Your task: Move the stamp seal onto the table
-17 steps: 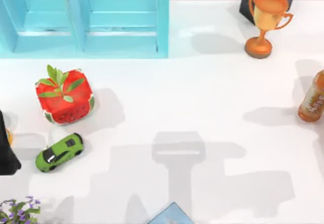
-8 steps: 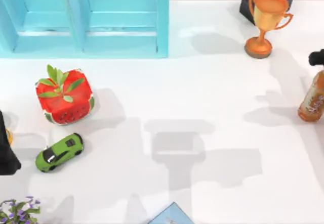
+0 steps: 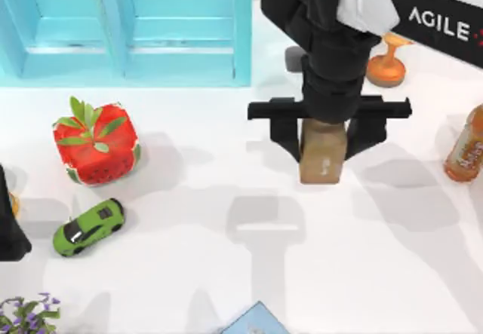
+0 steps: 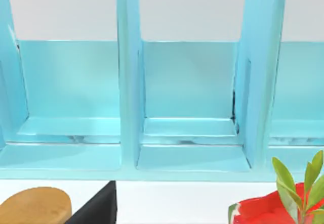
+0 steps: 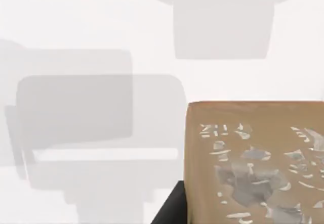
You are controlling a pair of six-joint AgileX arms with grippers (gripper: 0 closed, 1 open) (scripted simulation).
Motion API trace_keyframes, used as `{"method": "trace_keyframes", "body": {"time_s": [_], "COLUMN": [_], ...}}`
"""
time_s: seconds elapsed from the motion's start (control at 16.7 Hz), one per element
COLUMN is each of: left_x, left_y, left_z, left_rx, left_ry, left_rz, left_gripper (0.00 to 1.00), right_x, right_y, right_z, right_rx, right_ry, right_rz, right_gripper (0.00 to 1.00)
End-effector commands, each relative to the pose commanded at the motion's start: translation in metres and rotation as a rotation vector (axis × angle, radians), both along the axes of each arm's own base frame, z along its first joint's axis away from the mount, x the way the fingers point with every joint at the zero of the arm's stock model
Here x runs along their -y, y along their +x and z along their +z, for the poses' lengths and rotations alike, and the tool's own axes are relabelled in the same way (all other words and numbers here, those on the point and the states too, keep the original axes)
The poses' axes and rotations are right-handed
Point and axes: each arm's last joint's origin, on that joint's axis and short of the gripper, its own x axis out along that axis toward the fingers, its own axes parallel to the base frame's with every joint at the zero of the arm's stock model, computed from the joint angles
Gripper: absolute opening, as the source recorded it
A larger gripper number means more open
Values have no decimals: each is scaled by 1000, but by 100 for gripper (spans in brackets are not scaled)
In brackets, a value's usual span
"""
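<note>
1. Nearest, at the top view's lower edge, sit one purple-flowered plant (image 3: 26, 315) in the left corner and one blue corner of a flat object (image 3: 256, 320) near the middle
2. Next come one green toy car (image 3: 88, 226) on the table (image 3: 189, 274) and one black object (image 3: 10, 225) at the left edge; I cannot tell what that object is
3. Further in stands one red watermelon-patterned planter (image 3: 96, 144) with green leaves, just beyond the car
4. At mid-table the right gripper (image 3: 330, 139) points down, its two fingers set on either side of the one stamp seal (image 3: 323, 153), pinching it; the tan-brown block stands upright with a small whitish mark on its face
5. The right wrist view shows the stamp seal (image 5: 253, 163) close up, its tan-brown face mottled with grey-white, above the white table (image 5: 91, 27) with grey shadows; I cannot tell whether it touches the surface
6. One orange bottle (image 3: 468, 145) stands at the right edge, well apart from the seal
7. Farthest back, one turquoise-blue shelf unit (image 3: 124, 29) fills the left rear, and the one orange trophy cup (image 3: 386, 64) shows its base behind the right arm
8. The left wrist view faces the shelf unit (image 4: 187, 107), showing three open compartments, one tan rounded object (image 4: 35, 206), and the planter (image 4: 273, 209); for the left gripper I cannot tell how the jaws stand
</note>
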Motion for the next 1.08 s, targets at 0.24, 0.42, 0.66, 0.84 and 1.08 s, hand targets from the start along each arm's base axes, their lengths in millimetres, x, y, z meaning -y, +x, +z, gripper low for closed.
{"method": "trace_keyframes", "body": {"time_s": [0.24, 0.42, 0.66, 0.84, 1.08], "left_x": [0, 0, 0, 0, 0], "left_y": [0, 0, 0, 0, 0], "left_z": [0, 0, 0, 0, 0], "left_rx": [0, 0, 0, 0, 0], "left_ry": [0, 0, 0, 0, 0], "left_rz": [0, 0, 0, 0, 0], "left_gripper": [100, 100, 100, 100, 100], "right_x": [-48, -48, -48, -49, -49], "right_y": [-9, -9, -9, -9, -9], "right_z": [-21, -21, -33, -57, -66], "right_rx": [15, 15, 12, 18, 15], "right_ry": [11, 11, 11, 14, 11], "right_rz": [0, 0, 1, 1, 0], "right_gripper": [0, 0, 0, 0, 0]}}
